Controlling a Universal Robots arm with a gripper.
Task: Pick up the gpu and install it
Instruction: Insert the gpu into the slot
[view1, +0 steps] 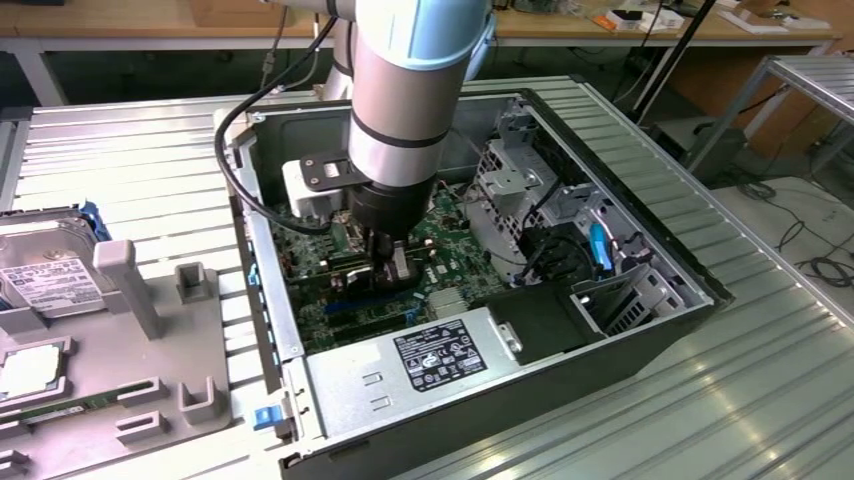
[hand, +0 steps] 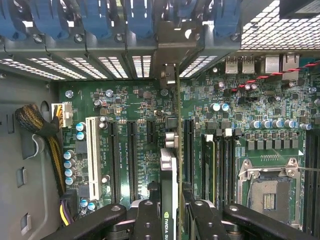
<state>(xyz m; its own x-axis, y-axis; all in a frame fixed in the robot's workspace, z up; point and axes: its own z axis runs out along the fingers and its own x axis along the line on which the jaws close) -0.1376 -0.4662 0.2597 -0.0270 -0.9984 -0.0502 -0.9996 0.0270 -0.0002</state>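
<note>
My gripper (view1: 395, 262) is down inside the open computer case (view1: 667, 235), shut on the gpu (hand: 170, 170). The card stands on edge between my black fingers (hand: 146, 220), and I look straight along it: a thin green board with its cooler beside it. Its silver end bracket (hand: 169, 55) reaches the case's rear slot openings. The gpu (view1: 350, 272) hangs low over the green motherboard (view1: 461, 250), in line with a black expansion slot (hand: 189, 150). Whether its edge sits in that slot I cannot tell.
Other black slots (hand: 132, 160) and a white slot (hand: 92, 155) lie beside the card, and the CPU socket (hand: 270, 187) lies further off. A silver power supply (view1: 434, 360) and drive cages (view1: 514, 180) crowd the case. A hard drive (view1: 40, 275) sits in a grey fixture at the exterior view's left.
</note>
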